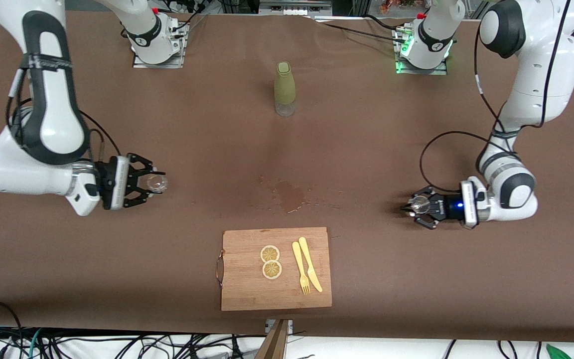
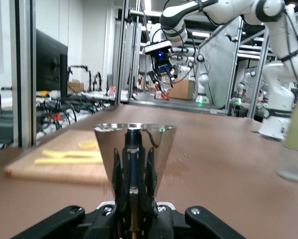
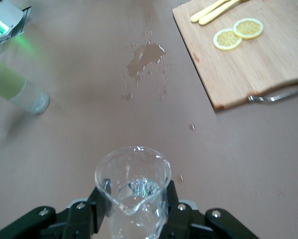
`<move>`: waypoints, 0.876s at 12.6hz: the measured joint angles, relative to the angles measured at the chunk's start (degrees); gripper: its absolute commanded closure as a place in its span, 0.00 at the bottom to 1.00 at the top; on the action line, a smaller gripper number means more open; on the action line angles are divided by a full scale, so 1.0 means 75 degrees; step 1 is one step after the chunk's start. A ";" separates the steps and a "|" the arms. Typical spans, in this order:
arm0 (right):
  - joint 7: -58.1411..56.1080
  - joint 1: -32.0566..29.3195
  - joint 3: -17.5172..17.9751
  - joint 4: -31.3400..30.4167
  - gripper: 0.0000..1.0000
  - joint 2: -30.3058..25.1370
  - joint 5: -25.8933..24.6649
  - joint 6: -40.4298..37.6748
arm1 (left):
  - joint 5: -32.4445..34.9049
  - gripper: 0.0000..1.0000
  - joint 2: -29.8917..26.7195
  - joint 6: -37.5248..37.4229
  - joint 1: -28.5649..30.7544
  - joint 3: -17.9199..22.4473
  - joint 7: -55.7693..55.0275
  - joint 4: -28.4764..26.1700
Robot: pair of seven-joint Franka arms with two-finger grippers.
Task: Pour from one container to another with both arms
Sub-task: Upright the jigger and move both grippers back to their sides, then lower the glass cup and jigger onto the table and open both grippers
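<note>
The right gripper (image 1: 150,183) hangs over the tabletop (image 1: 366,149) at the right arm's end, its jaws closed on a clear glass beaker (image 3: 133,191). The left gripper (image 1: 416,205), low at the left arm's end, has its jaws clamped on a shiny metal cup (image 2: 135,162). Between them a wet patch (image 1: 289,194) stains the brown cloth. Nearer the front camera lies a cutting board (image 1: 247,289) with lemon slices (image 1: 270,262) and yellow cutlery (image 1: 307,270). A green bottle (image 1: 284,89) stands nearer the bases.
</note>
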 measured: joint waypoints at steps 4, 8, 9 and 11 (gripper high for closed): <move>-0.2215 -0.1186 0.0053 -0.0919 0.76 0.0072 0.0410 0.0007 | 0.0757 1.00 -0.0001 -0.0780 0.0427 0.1152 0.0054 -0.0050; -0.4030 -0.2118 0.0083 -0.1313 0.76 0.0586 0.0963 0.0007 | 0.0851 1.00 0.0115 -0.0871 0.0768 0.1311 0.0620 -0.0346; -0.4438 -0.2259 0.0095 -0.1336 0.75 0.0806 0.1232 -0.0024 | 0.0851 1.00 0.0189 -0.0940 0.0776 0.1310 0.0687 -0.0433; -0.5150 -0.2462 0.0124 -0.1351 0.75 0.1254 0.1785 -0.0214 | 0.0851 1.00 0.0351 -0.1149 0.0776 0.1300 0.1054 -0.0548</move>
